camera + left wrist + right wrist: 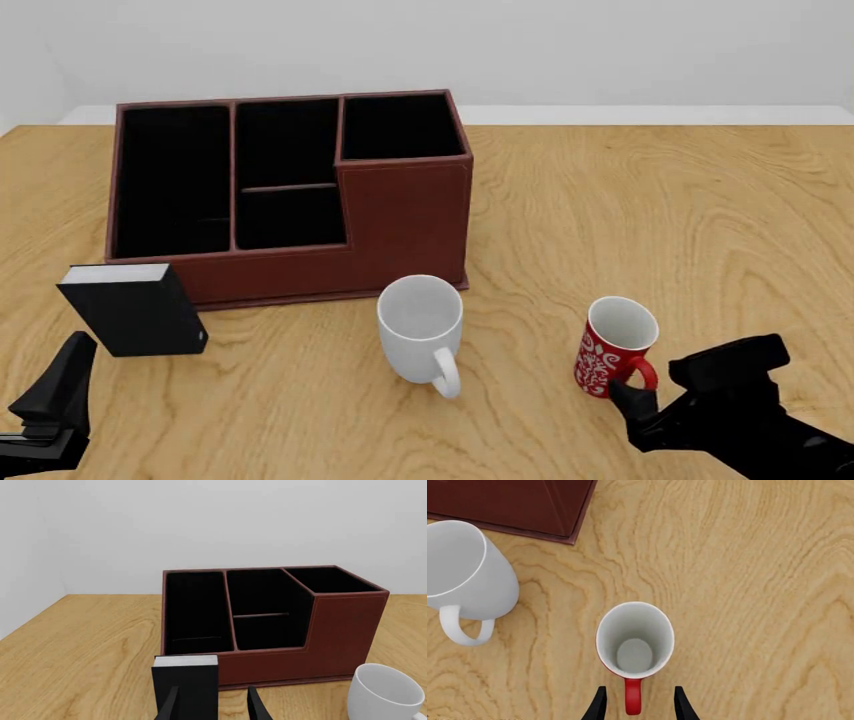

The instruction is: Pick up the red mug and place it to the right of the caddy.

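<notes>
While the right tool [635,705] was held open astride the handle of the small red swirl-patterned ceramic mug [617,349], at four o'clock from the reddish-brown leather-look caddy [287,195], a shallow pinch could have been lost, tipping it.

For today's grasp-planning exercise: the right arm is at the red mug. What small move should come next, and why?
Probably ease the right gripper forward a little and close on the red mug's handle. The wrist view shows the handle lying between the open jaws, not yet gripped, with the mug upright on the table, apart from the white mug.
</notes>
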Controlling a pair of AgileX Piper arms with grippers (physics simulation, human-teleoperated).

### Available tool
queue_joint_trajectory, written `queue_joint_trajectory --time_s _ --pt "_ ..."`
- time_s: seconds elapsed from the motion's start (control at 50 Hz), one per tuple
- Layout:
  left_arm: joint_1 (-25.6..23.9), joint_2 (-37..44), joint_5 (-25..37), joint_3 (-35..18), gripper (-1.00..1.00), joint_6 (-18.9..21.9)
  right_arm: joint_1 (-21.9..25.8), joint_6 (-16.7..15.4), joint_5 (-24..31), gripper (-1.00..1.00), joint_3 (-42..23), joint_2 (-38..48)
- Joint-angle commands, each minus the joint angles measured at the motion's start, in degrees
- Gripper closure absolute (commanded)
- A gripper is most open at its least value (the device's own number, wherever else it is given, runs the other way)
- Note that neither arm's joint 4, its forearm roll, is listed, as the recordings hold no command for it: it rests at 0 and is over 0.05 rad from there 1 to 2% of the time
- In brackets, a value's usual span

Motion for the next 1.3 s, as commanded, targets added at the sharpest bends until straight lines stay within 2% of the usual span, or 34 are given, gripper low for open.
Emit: queue_joint_trajectory --time_s 0.02,0.26,0.44,0.56,0.74,1.12,1.3 --pt "0.0 0.0 0.0 0.0 -1.00 0.0 -0.3 0.2 -0.5 1.00 0.6 0.2" --pt "0.0 0.0 0.0 0.0 -1.00 0.0 -0.5 -0.6 -0.4 1.00 0.5 -0.1" --pt "0.0 0.0 0.0 0.0 -1.00 0.0 -3.9 -5.8 9.9 1.00 -5.5 -10.6" --pt "0.0 0.0 0.0 0.0 -1.00 0.0 -5.0 -8.6 12.0 1.00 -9.9 -12.7" --pt "0.0 0.0 0.0 0.0 -1.00 0.0 -5.4 -10.7 6.3 1.00 -14.8 -5.6" --pt "0.0 0.0 0.0 0.0 -1.00 0.0 -3.4 -9.5 -4.5 1.00 -24.3 13.6" --pt "0.0 0.0 0.0 0.0 -1.00 0.0 -2.5 -9.1 -6.2 1.00 -28.1 19.3"
